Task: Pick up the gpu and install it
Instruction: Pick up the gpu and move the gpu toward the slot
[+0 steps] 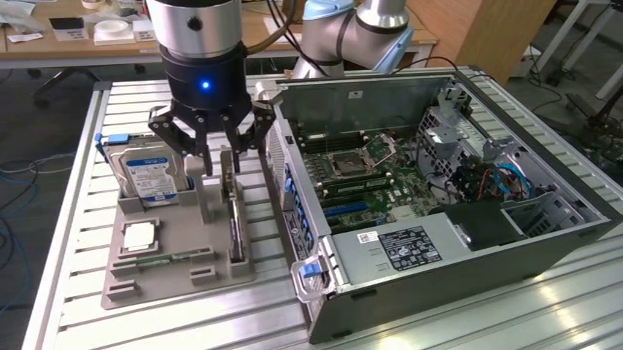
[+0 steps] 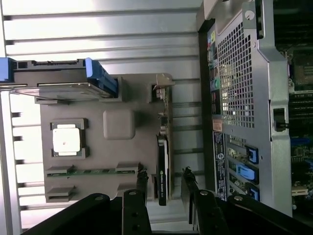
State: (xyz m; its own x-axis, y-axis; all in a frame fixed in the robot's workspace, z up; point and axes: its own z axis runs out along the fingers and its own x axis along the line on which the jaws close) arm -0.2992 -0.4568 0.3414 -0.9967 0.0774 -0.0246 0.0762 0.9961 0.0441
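At the exterior view's left we see the ribbed silver aluminium surface, which carries a flat grey plastic tray. A silver hard drive with a blue-white label and blue side rails stands upright in the tray's far left slot. Nearer the camera, a square silver processor chip lies flat in its pocket. A small green memory stick sits just beside it.

Further right, the thin flat dark gpu card stands on edge in the tray's right-hand slot, silver bracket at its far end, not lifted. The black multi-finger claw hangs over it, open. In the wrist view the claw has fingers on either side of the gpu, with a gap on each side and no contact.

At the exterior view's right, just beside the tray, lies the open dark grey computer case. Its green motherboard is exposed, and there is a blue latch at its near corner.
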